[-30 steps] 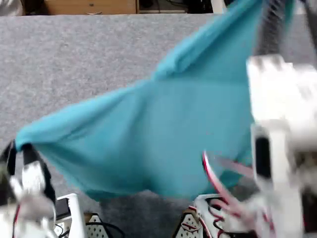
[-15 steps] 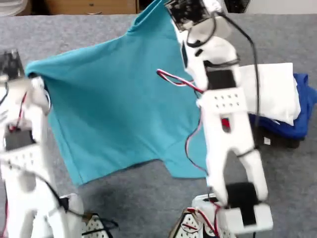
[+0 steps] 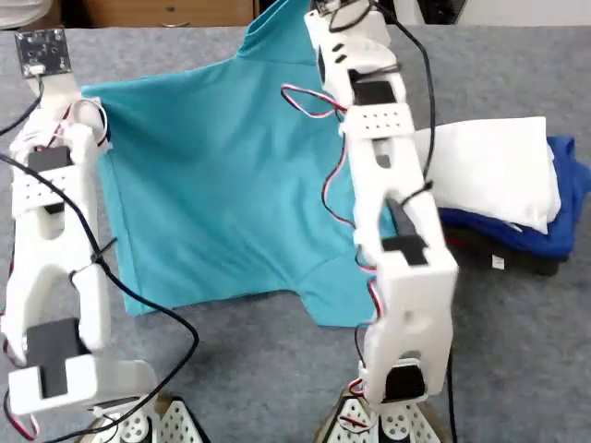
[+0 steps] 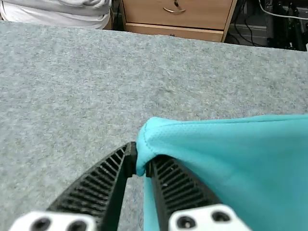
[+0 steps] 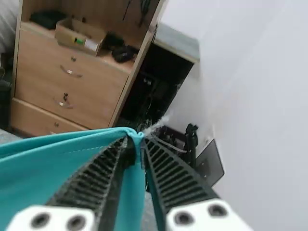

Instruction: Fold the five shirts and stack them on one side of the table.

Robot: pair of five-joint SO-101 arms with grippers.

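High view showed a teal shirt (image 3: pixel 222 185) stretched between the two arms over the middle of a table (image 3: pixel 185 55) covered in grey, felt-like fabric. Its lower edge reached toward the arms' bases. On the table's right side, just beside the teal cloth, sat a stack of folded shirts: a white shirt (image 3: pixel 499 171) on top, a blue shirt (image 3: pixel 565 208) under it and a dark one (image 3: pixel 480 242) at the bottom.

From the left wrist, the left gripper (image 4: pixel 139 156) had its ribbed black fingers (image 4: pixel 103 180) pinched closed on a bunched corner of the teal cloth, low over the grey surface. From the right wrist, the right gripper (image 5: pixel 136 144) was likewise clamped on another edge of the cloth, held higher, with loose threads showing at the tips.

Beyond the table's far edge stood a wooden drawer cabinet (image 5: pixel 62 82) with a cardboard box (image 5: pixel 79 36) on it, dark cables beside it, and a white wall (image 5: pixel 260 96).
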